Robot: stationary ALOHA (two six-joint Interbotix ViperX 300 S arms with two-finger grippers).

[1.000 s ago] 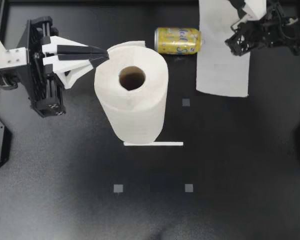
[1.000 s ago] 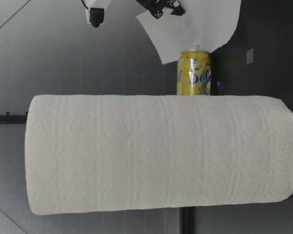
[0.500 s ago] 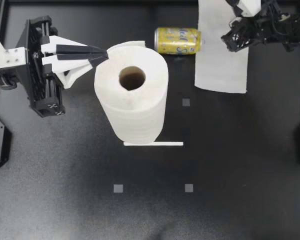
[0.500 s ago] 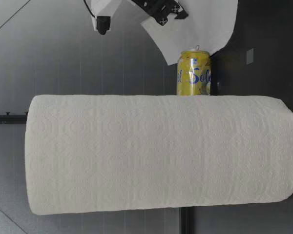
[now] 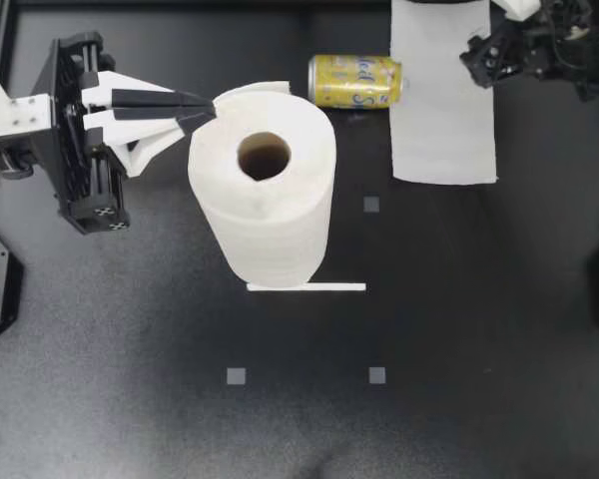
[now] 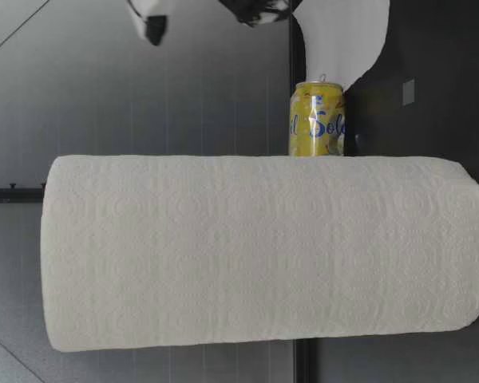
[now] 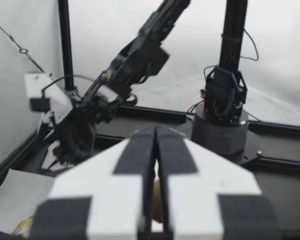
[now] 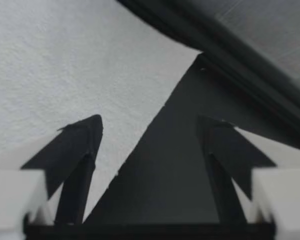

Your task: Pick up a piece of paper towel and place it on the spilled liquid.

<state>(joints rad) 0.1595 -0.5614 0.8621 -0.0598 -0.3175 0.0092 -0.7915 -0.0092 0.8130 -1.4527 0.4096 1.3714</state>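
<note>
- Paper towel sheet (image 5: 444,100) lies spread on the far right part of the table (image 5: 479,329), its long side just beside the yellow can (image 5: 354,81), which lies on its side.
- My right gripper (image 5: 476,62) hangs at the sheet's right edge, jaws spread wide and holding nothing.
- From the right wrist, the sheet (image 8: 65,65) lies under one finger (image 8: 82,145). Its edge runs slantwise across the gap, and the rest of the gap shows bare table.
- My left gripper (image 5: 202,108) has its jaws pressed together, tips at the upper rim of the upright paper towel roll (image 5: 265,200). Whether they pinch any towel I cannot tell.
- From table height, the roll (image 6: 263,251) fills the foreground. The can (image 6: 317,120) and the sheet (image 6: 343,40) show beyond it.
</note>
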